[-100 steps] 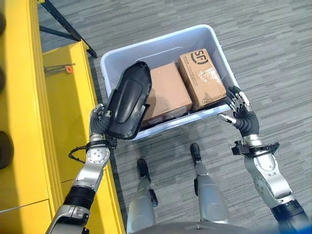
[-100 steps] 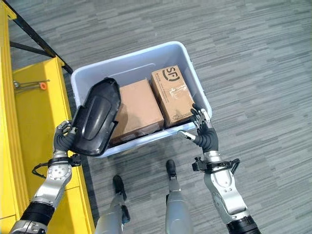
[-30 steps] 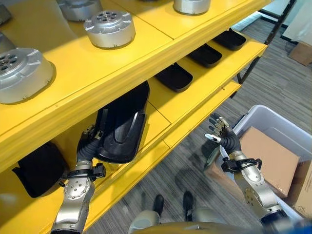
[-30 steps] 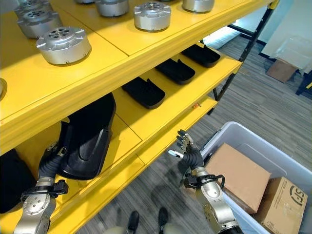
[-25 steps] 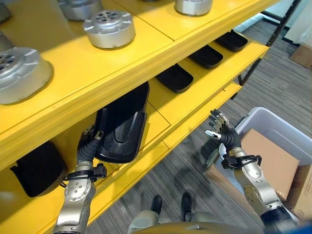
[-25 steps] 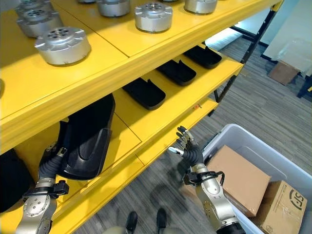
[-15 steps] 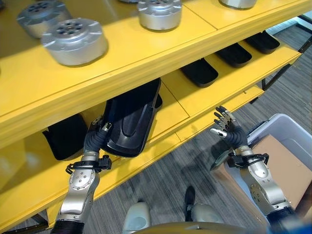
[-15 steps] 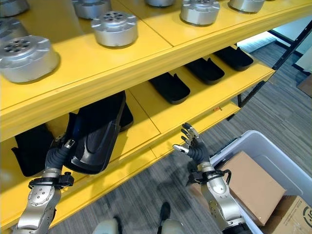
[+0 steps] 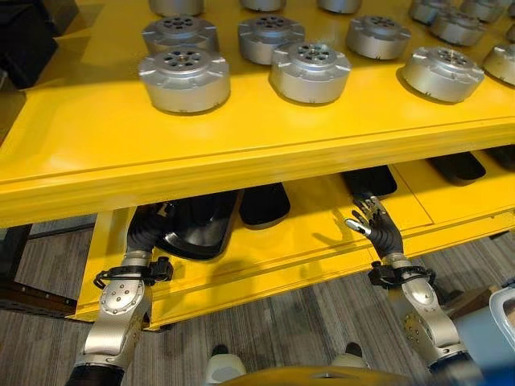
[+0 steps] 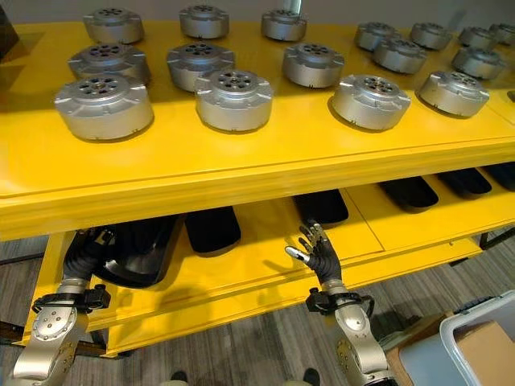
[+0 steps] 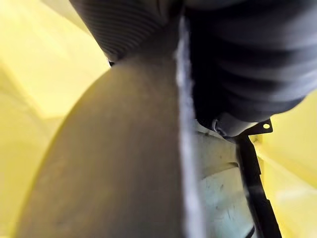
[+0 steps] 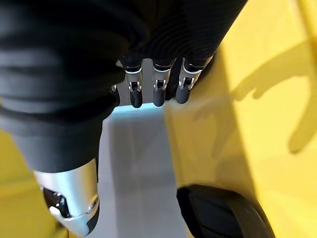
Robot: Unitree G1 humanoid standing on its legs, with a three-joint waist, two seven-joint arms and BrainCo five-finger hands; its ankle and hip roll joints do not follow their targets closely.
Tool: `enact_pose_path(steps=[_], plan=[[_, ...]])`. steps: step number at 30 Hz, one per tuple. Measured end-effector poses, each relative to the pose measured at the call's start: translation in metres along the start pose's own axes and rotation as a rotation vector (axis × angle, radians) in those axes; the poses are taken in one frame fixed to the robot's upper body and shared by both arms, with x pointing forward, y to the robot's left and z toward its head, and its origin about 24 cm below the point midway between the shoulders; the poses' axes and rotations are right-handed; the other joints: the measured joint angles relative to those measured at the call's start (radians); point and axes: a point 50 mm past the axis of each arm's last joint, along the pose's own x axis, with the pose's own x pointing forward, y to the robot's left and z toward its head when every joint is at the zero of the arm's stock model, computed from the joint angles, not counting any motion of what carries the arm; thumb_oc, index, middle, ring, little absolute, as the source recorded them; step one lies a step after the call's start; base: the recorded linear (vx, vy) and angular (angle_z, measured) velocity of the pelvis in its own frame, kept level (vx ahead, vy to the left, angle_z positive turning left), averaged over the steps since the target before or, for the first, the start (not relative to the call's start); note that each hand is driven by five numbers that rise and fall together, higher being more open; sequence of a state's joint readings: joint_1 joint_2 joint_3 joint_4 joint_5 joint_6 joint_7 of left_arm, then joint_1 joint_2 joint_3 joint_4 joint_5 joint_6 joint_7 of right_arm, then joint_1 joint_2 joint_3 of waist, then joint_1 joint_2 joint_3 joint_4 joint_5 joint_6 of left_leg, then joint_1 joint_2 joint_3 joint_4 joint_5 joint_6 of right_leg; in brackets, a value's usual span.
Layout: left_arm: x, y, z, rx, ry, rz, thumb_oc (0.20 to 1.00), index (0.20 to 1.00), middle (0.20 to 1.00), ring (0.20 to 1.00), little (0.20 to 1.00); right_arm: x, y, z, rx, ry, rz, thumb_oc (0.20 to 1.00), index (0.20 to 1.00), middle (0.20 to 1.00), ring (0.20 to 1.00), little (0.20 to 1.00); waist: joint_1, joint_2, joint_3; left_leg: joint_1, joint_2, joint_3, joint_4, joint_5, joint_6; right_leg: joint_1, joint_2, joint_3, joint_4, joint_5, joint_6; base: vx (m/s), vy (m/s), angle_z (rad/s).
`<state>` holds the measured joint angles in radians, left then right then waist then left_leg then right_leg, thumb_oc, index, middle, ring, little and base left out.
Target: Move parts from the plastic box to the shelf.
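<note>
A large black moulded part (image 9: pixel 197 227) is held over the yellow shelf's lower level (image 9: pixel 314 241), half hidden under the upper board. My left hand (image 9: pixel 145 233) is curled on its left edge, also seen as left hand (image 10: pixel 80 253) beside the part (image 10: pixel 137 245). The left wrist view shows the part's dark shell (image 11: pixel 124 163) from very close. My right hand (image 9: pixel 378 233) hovers open over the lower level's front, fingers (image 12: pixel 156 94) straight, holding nothing. The plastic box (image 10: pixel 463 334) sits on the floor at the lower right, a cardboard box (image 10: pixel 487 354) inside it.
Several silver round parts (image 9: pixel 183 79) stand on the upper level. More black parts (image 10: pixel 212 229) (image 10: pixel 320 207) (image 10: pixel 409 191) lie in a row along the lower level, to the right of the held one. Bare yellow board lies under my right hand.
The camera has swung to face the shelf head-on. My left hand has carried the black part up and in under the upper board. The right hand stays open and raised.
</note>
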<state>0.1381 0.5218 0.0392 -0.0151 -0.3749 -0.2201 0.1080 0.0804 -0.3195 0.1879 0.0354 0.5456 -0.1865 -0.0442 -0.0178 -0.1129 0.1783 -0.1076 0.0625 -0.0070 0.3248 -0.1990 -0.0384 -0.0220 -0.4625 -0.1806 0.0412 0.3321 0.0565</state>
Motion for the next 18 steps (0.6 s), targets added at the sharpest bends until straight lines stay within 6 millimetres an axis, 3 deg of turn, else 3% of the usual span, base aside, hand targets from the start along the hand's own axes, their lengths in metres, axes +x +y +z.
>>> enact_pose_path(steps=[1,2,3,4,5,6,8,9,10,11,12,14,18], plan=[[0.002,-0.002,0.000,0.000,-0.003,-0.003,0.200,0.200,0.200,0.200,0.200,-0.001,-0.002,0.000,-0.003,0.003,-0.005,1.000,1.000,1.000,1.000,1.000,-0.005,0.006,0.003,-0.031,-0.020,0.004,0.059,-0.028,0.044,-0.007,-0.016,0.017,0.010,0.017,-0.004,0.01,0.221,0.29],[0.005,-0.006,-0.004,-0.003,0.006,-0.005,0.200,0.200,0.200,0.200,0.200,-0.003,-0.004,-0.006,-0.012,0.035,-0.007,1.000,1.000,1.000,1.000,1.000,-0.010,0.028,-0.002,-0.051,-0.045,-0.004,0.062,-0.045,0.033,-0.054,-0.030,0.090,0.053,0.117,-0.019,-0.01,0.309,0.25],[0.006,-0.005,-0.002,0.003,0.001,-0.007,0.200,0.200,0.200,0.200,0.200,-0.002,0.000,-0.007,-0.008,0.042,0.008,1.000,1.000,1.000,1.000,1.000,-0.019,0.040,0.005,-0.054,-0.046,-0.017,0.043,-0.027,0.059,-0.091,-0.018,0.152,0.094,0.138,-0.034,-0.10,0.342,0.29],[0.008,-0.004,0.000,0.011,-0.005,-0.010,0.200,0.200,0.200,0.200,0.200,-0.002,0.006,-0.010,-0.002,0.053,0.028,1.000,1.000,1.000,1.000,1.000,-0.021,0.042,0.005,-0.050,-0.047,-0.031,0.013,-0.003,0.082,-0.116,0.026,0.220,0.145,0.039,-0.007,-0.08,0.250,0.23],[0.009,-0.003,0.001,0.015,-0.012,-0.009,0.200,0.200,0.200,0.200,0.200,-0.002,0.012,-0.013,0.003,0.062,0.054,1.000,1.000,1.000,1.000,1.000,-0.020,0.044,0.005,-0.043,-0.045,-0.027,-0.026,0.027,0.094,-0.148,0.095,0.232,0.214,-0.080,0.037,-0.06,0.156,-0.07],[0.006,0.004,0.000,0.024,-0.002,0.017,0.200,0.200,0.200,0.200,0.200,0.003,0.030,-0.012,0.012,0.060,0.143,1.000,1.000,1.000,1.000,1.000,-0.005,0.052,0.010,-0.024,0.004,-0.019,-0.088,0.075,0.060,-0.223,0.273,0.213,0.442,-0.317,0.015,-0.02,0.025,-0.07],[0.005,0.001,-0.003,0.014,0.015,0.015,0.200,0.200,0.200,0.200,0.200,0.004,0.034,-0.006,0.013,0.041,0.182,1.000,1.000,1.000,1.000,1.000,-0.008,0.053,0.011,0.017,-0.018,-0.016,-0.165,0.126,0.061,-0.199,0.339,0.138,0.431,-0.395,-0.031,-0.03,-0.008,0.03],[0.003,-0.002,-0.006,-0.002,0.022,0.018,0.200,0.200,0.200,0.200,0.200,0.007,0.034,-0.004,0.013,0.035,0.187,1.000,1.000,1.000,1.000,1.000,-0.002,0.062,0.015,0.035,-0.020,-0.006,-0.192,0.138,0.063,-0.176,0.358,0.097,0.409,-0.418,-0.024,0.00,-0.127,-0.08],[-0.002,-0.006,-0.006,-0.030,0.023,0.026,0.200,0.200,0.200,0.200,0.200,0.011,0.037,0.000,0.013,0.016,0.200,1.000,1.000,1.000,1.000,1.000,0.011,0.067,0.014,0.079,-0.024,0.003,-0.263,0.167,0.050,-0.093,0.397,0.051,0.278,-0.447,-0.062,0.02,-0.189,-0.14],[-0.004,-0.007,-0.004,-0.034,0.013,0.024,0.200,0.200,0.200,0.200,0.200,0.012,0.037,0.001,0.013,0.013,0.203,1.000,1.000,1.000,1.000,1.000,0.014,0.064,0.012,0.096,-0.043,-0.002,-0.287,0.179,0.044,-0.001,0.393,0.084,0.111,-0.432,-0.041,0.03,-0.200,0.02],[-0.003,-0.011,-0.001,-0.059,-0.003,0.027,0.200,0.200,0.200,0.200,0.200,0.014,0.034,0.004,-0.014,0.012,0.207,1.000,1.000,1.000,1.000,1.000,0.012,0.079,0.013,0.097,-0.034,-0.009,-0.295,0.187,0.036,0.059,0.413,0.088,-0.013,-0.383,-0.045,0.03,-0.237,0.11],[-0.009,-0.011,-0.002,-0.071,0.004,0.028,0.200,0.200,0.200,0.200,0.200,0.015,0.028,0.008,-0.041,0.007,0.207,1.000,1.000,1.000,1.000,1.000,0.024,0.078,0.011,0.134,-0.019,0.001,-0.329,0.198,0.021,0.123,0.430,0.085,-0.117,-0.335,-0.053,0.00,-0.177,-0.09],[-0.018,-0.016,-0.007,-0.095,0.027,0.004,0.200,0.200,0.200,0.200,0.200,0.011,0.014,0.009,-0.065,0.011,0.168,1.000,1.000,1.000,1.000,1.000,0.010,0.079,0.006,0.135,-0.004,-0.007,-0.332,0.207,0.004,0.139,0.456,0.077,-0.135,-0.330,-0.055,-0.12,-0.129,0.16]])
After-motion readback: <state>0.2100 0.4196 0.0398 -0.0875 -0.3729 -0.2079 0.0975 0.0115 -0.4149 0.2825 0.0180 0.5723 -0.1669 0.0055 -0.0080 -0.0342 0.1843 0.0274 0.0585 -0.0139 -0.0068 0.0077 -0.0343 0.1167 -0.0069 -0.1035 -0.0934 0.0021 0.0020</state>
